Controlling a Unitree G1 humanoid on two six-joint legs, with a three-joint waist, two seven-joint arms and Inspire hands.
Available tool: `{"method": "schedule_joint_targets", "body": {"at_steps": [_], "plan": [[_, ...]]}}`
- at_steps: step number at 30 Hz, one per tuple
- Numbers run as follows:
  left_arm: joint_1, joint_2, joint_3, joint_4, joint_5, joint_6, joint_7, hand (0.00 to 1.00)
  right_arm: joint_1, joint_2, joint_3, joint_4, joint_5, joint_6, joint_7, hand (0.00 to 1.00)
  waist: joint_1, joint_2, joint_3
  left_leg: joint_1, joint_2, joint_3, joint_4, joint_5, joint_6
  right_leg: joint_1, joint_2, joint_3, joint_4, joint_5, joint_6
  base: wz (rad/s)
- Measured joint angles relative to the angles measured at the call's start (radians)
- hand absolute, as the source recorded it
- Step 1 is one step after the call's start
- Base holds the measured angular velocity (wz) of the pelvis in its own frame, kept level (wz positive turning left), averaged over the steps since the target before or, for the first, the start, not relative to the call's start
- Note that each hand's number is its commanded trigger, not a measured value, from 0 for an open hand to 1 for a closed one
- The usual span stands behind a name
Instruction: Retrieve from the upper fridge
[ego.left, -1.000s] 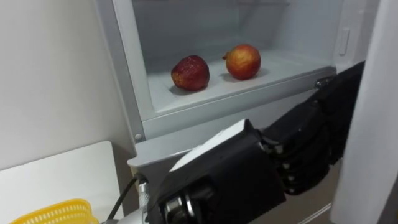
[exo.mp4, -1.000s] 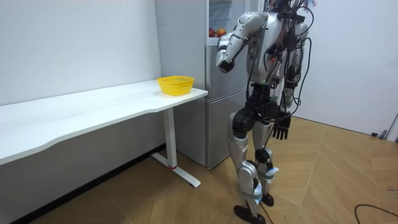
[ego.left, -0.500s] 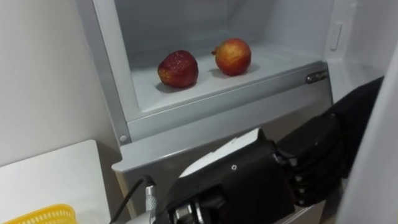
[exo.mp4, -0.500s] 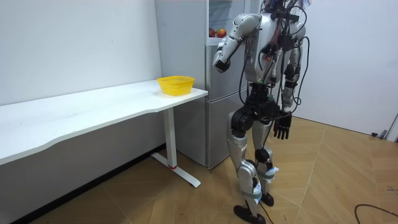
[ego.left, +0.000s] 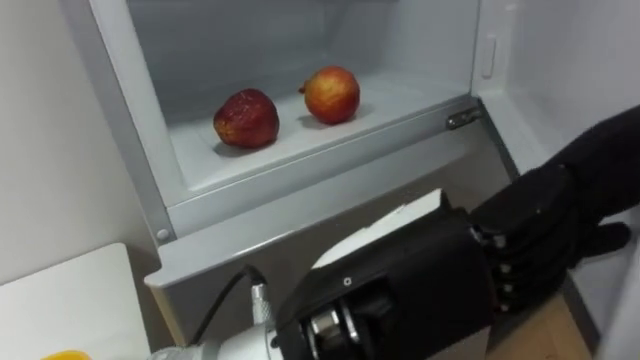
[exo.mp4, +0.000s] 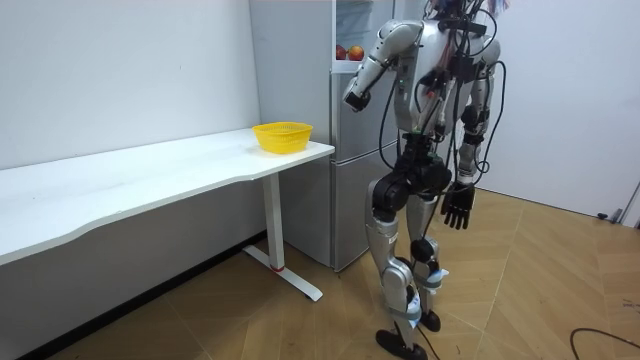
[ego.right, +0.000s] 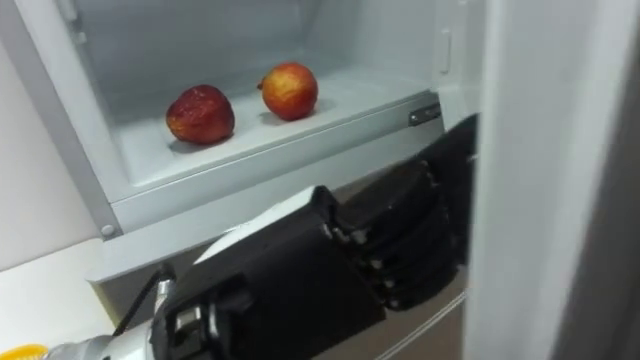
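1. Left hand (ego.left: 400, 290) sits lower centre of frame, in front of the fridge and below the shelf (ego.left: 290, 150) lip. Fingers loose, holding nothing.
2. Right hand (exo.mp4: 457, 207) hangs at its side, fingers spread, empty.
3. Targets upper centre, on the upper fridge shelf: dark red apple (ego.left: 245, 118) and red-yellow apple (ego.left: 331, 94), slightly apart.
4. Step looks like the left hand pushing the fridge door wider open, no grasp yet. Next: move on to the right, push the door further open.

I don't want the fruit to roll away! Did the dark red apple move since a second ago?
No. The dark red apple sits at the same spot on the fridge shelf, left of the lighter apple; the whole view shifted instead.
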Motion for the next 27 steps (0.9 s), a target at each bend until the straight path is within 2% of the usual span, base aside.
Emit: {"method": "schedule_joint_targets", "body": {"at_steps": [5,16,23,27], "plan": [[-0.054,-0.021,-0.03,0.048,0.0,0.0,0.002,0.0,-0.001,-0.003,0.001,-0.005,0.004,-0.007,0.0,0.0,-0.002,0.0,0.0001,0.0,0.001,0.014,0.0,0.0,0.0,-0.005,0.001,0.002,0.002,0.0,0.0,-0.05],[-0.134,-0.025,-0.095,0.073,0.016,0.006,0.004,0.0,-0.04,-0.013,0.002,-0.001,0.021,-0.005,0.0,0.0,-0.011,0.004,-0.001,-0.013,0.002,0.028,0.001,0.0,0.0,-0.014,0.002,0.007,0.003,0.0,0.0,-0.02],[-0.188,-0.041,-0.118,0.106,0.014,0.016,0.017,0.0,-0.041,-0.025,0.014,-0.003,0.079,-0.005,-0.003,0.0,-0.013,0.005,-0.0016,-0.014,0.001,0.028,0.001,0.0,0.0,-0.024,0.002,0.016,0.002,0.0,0.0,-0.03],[-0.196,-0.043,-0.118,0.106,0.015,0.02,0.018,0.0,-0.041,-0.03,0.032,0.0,0.086,-0.006,-0.005,0.0,-0.024,0.008,-0.0036,-0.014,0.001,0.028,0.001,0.0,0.0,-0.025,0.004,0.023,0.003,0.0,0.0,-0.04]]}}
